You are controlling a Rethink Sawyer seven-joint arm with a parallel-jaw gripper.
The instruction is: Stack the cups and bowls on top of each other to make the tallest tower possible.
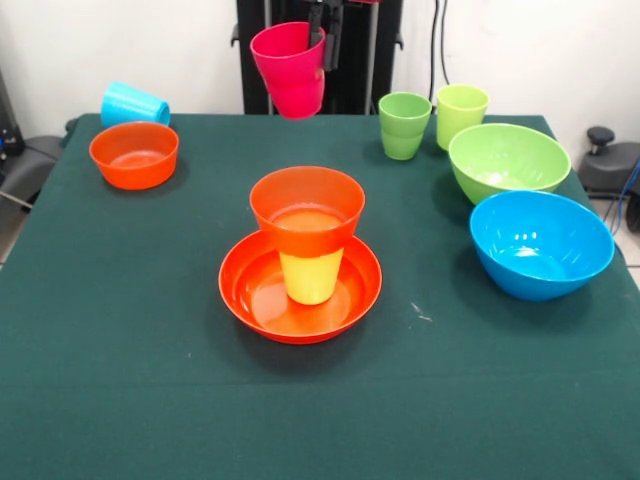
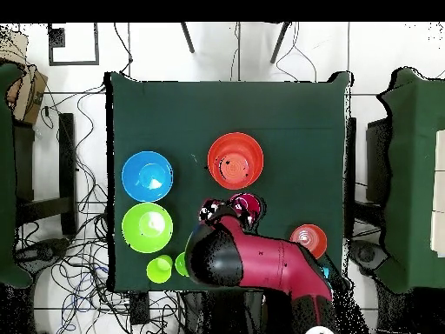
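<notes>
gripper: (image 1: pixel 322 38) pinched the rim of the pink cup (image 1: pixel 290 70), one finger inside the wall, one outside; cup hung upright, mouth up, in the air just to the robot's side of the tower, tilted a little.
tower: (image 1: pixel 305 250) wide orange bowl (image 1: pixel 245 290) as base, yellow cup (image 1: pixel 310 278) mouth up in it, small orange bowl (image 1: pixel 305 212) sitting mouth-up on the cup. Stood mid-table.
step in hand: my read was carrying the pink cup over to go on top of that small bowl.
how I'd have done it well: centre the cup over the bowl before descending; come straight down, no sideways drag, since the bowl balanced on one cup's mouth and looked easy to tip. Level the cup first. Release only once it rested in the bowl's floor, then lift straight up to clear the rim.
spares: second small orange bowl (image 1: pixel 134 154) with the blue cup (image 1: pixel 133 104) on its side just behind it; two green cups (image 1: pixel 404 125) (image 1: pixel 461 112), lime bowl (image 1: pixel 508 160), blue bowl (image 1: pixel 540 243), all well apart from the tower.
front view only: the grip itself and the tower's layers.
overhead only: arm (image 2: pixel 261 261) left the cup in sight; it showed the cup's offset from the base bowl (image 2: pixel 235 160), which read as one orange disc.
</notes>
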